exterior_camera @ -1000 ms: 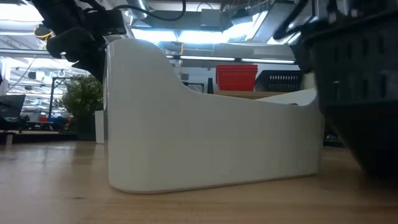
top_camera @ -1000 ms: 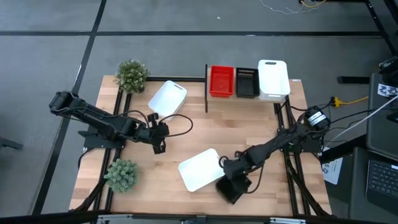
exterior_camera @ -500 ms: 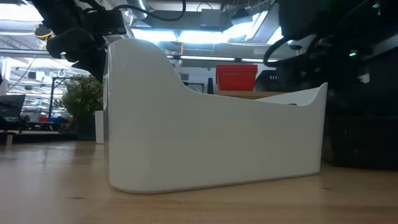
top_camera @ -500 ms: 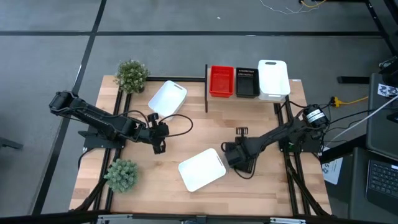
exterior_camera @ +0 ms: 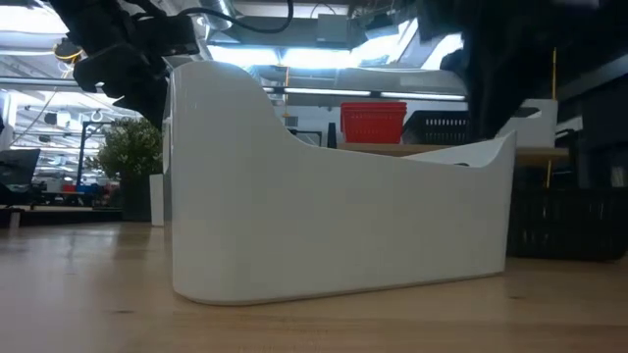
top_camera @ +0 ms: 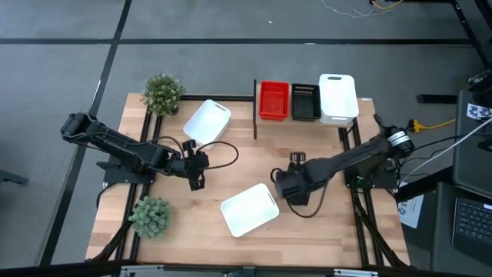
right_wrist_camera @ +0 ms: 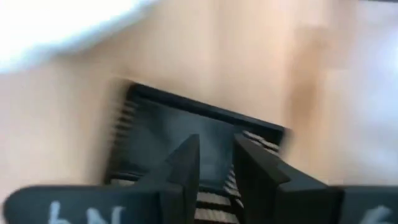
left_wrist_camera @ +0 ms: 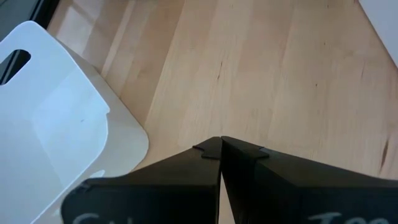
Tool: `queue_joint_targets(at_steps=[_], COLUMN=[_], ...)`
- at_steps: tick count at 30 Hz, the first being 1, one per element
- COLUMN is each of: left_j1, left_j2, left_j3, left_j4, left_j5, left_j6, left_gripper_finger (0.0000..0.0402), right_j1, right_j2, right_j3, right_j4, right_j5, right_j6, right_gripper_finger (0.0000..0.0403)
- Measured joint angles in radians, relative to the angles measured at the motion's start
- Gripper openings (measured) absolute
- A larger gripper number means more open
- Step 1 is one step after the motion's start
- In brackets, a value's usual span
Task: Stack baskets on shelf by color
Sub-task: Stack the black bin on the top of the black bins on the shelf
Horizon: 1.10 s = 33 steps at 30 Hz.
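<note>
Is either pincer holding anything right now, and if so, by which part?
The right pincer is part open above a black basket, holding nothing. The left pincer is shut on nothing, above bare table beside a white basket.

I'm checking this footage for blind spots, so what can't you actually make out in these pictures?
- Right end effector: right wrist view is motion-blurred.
- Low view: the near white basket hides most of the table and shelf.
- High view: how many baskets are stacked in each pile on the shelf cannot be counted.
</note>
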<state>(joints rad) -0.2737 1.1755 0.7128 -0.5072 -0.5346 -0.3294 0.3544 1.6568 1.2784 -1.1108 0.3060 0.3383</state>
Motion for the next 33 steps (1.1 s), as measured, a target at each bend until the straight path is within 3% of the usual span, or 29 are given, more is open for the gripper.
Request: queue_joint_targets(at_steps=[3, 10, 16, 33], left_j1=[0.0, 0.0, 0.0, 0.0], left_j2=[0.0, 0.0, 0.0, 0.0], left_j3=[0.0, -0.006, -0.044, -0.063], left_j4=[0.0, 0.002, 0.001, 0.014], left_j5=[0.0, -0.001, 0.0, 0.001], left_j6=[0.0, 0.0, -0.002, -0.035], left_gripper_finger=[0.0, 0.0, 0.0, 0.0], right_j1=[0.027, 0.139, 0.205, 0.233], right_j2=[-0.025, -0.016, -0.016, -0.016], right_j3=[0.008, -0.106, -0.181, -0.238], right_j4=[0.087, 0.262, 0.326, 0.318], right_j5=[-0.104, -0.119, 0.003, 0.007], right_j6=[0.078, 0.284, 0.478, 0.525], right_gripper_finger=[0.0093, 0.0093, 0.0093, 0.0094])
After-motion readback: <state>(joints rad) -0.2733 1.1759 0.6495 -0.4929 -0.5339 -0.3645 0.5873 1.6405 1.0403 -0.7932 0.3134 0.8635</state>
